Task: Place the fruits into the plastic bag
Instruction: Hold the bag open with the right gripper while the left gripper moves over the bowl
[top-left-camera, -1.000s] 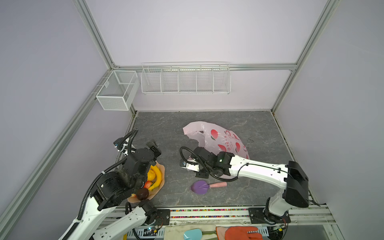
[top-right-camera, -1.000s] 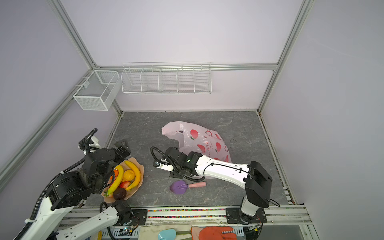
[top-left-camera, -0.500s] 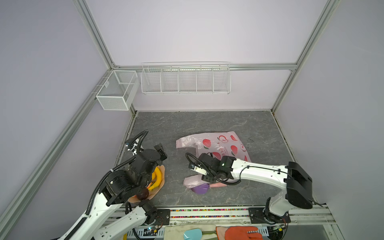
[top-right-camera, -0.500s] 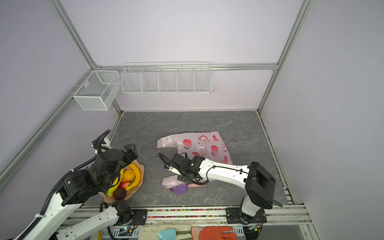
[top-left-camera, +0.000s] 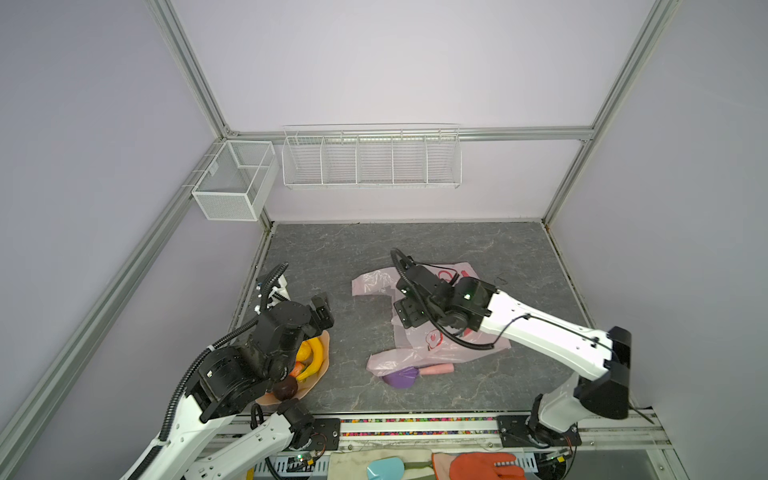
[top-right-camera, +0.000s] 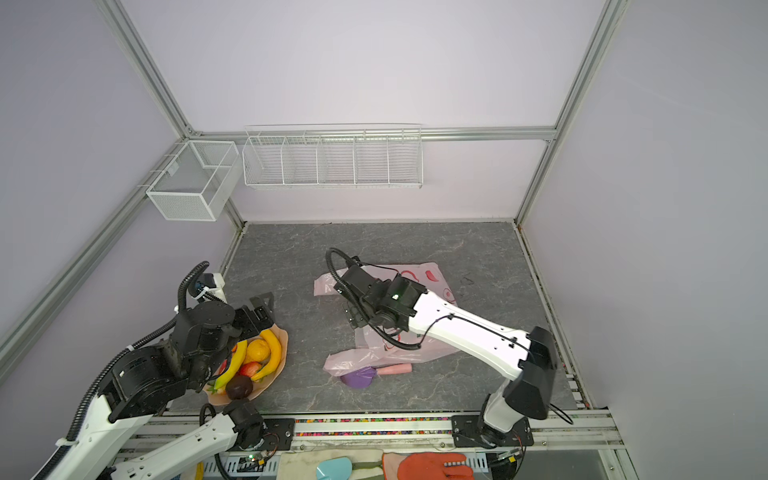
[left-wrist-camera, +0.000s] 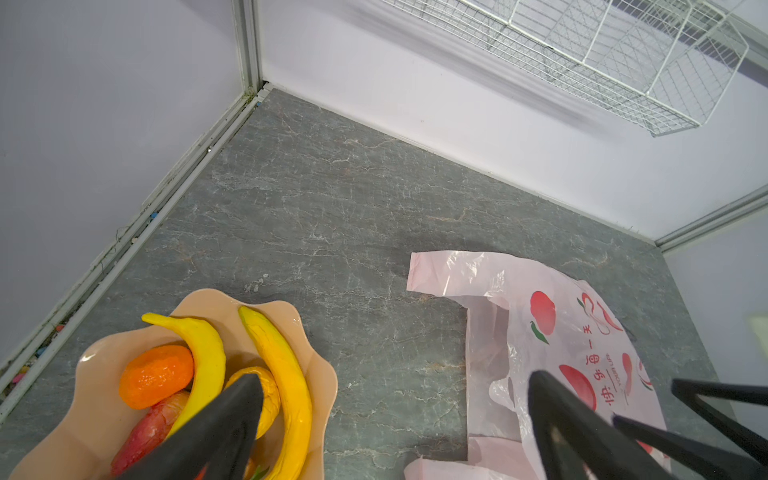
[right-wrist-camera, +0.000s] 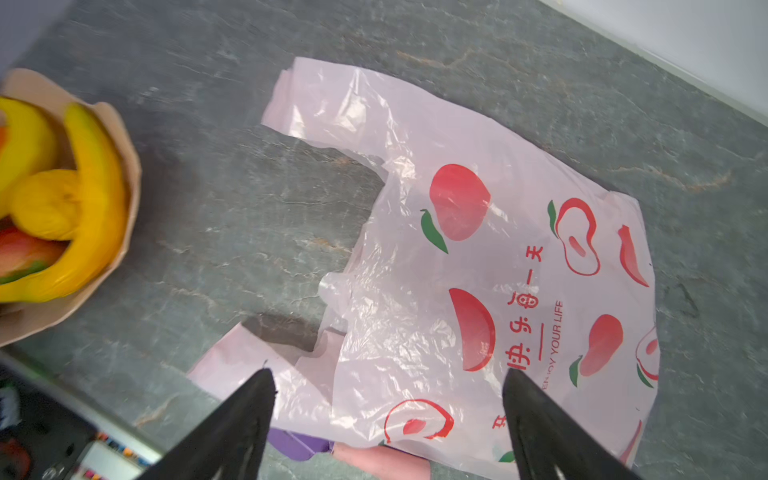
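Two yellow toy bananas (left-wrist-camera: 286, 370) lie in one peach scalloped bowl (left-wrist-camera: 93, 411), one crinkly pink plastic bag (right-wrist-camera: 415, 291) nearby; left gripper (left-wrist-camera: 392, 380) and right gripper (right-wrist-camera: 388, 374) gape empty.

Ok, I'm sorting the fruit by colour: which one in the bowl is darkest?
The maroon-brown ball, at the near end of the bowl; the bananas are yellow, the rest yellow, orange or red.

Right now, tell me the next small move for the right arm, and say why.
Probably lower the right gripper onto the nearest handle of the plastic bag and pinch it. The bag lies flat on the table with its mouth collapsed, the gripper hangs open and empty above it, and the fruits sit in the bowl, so nothing can go in until the mouth is lifted.
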